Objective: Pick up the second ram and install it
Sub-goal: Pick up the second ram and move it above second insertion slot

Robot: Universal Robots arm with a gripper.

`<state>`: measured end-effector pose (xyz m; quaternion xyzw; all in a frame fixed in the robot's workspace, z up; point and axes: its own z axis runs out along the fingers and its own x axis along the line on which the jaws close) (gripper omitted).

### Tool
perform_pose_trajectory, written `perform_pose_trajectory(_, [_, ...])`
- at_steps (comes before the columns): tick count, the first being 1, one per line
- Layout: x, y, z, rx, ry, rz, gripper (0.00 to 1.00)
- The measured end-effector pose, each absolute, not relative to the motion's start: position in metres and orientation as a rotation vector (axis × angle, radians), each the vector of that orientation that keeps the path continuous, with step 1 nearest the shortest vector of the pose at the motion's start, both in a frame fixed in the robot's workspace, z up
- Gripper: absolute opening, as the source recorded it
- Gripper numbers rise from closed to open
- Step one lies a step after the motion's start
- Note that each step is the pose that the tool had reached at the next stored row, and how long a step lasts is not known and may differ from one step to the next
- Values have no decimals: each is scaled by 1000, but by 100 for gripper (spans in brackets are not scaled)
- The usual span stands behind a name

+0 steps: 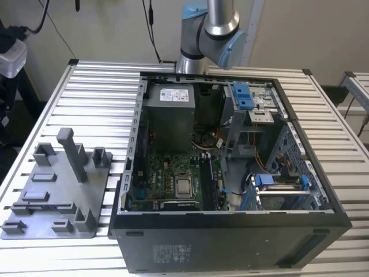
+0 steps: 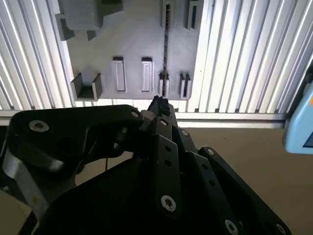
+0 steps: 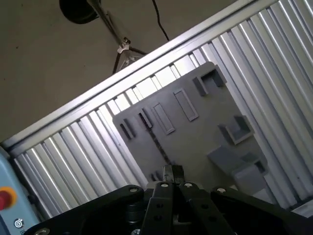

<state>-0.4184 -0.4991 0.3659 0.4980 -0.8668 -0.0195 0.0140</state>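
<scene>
gripper [image 2: 159, 104]: black linkage fingers, tips pressed together with nothing between them; it hangs over the holder tray, clear of it, in both wrist views [image 3: 172, 172]
second ram [image 2: 165, 54]: thin dark strip seen edge-on, standing in the narrow slots of the holder tray; the gripper tips line up near one end of it, not touching; same strip in the first wrist view [image 3: 158, 144]
holder tray [image 1: 63, 187]: grey plastic with upright blocks and open pockets, lying flat on the slatted table at the exterior view's left of the computer case, its edge just beside the case wall
slatted table [image 1: 98, 86]: aluminium, with bare slats behind the tray; in the wrist views the table's edge rail runs just past the tray's slotted end, with floor beyond
computer case [image 1: 230, 242]: black tower on its side, side panel off, rim all round the open top
writing 1: white label [image 1: 176, 93] on top of the power supply [image 1: 170, 124], print too small to read
writing 2: pale sticker [image 1: 173, 253] on the case's near panel, unreadable
inside case: green motherboard [image 1: 167, 173], CPU socket [image 1: 184, 186], and long dark memory slots [image 1: 207, 179] beside it; can't tell what is seated there
blue clips [image 1: 243, 95]: on the drive bays, at the exterior view's right of the case
arm [image 1: 210, 34]: grey and light-blue joint behind the case's far rim
light-blue box [image 3: 7, 196]: red button on it, past the table edge
</scene>
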Motion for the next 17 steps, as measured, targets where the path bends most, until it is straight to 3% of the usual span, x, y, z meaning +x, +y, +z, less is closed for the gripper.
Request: perform_pose_trajectory(17, [-418, -499, 364, 1783, -2550, -55, 11])
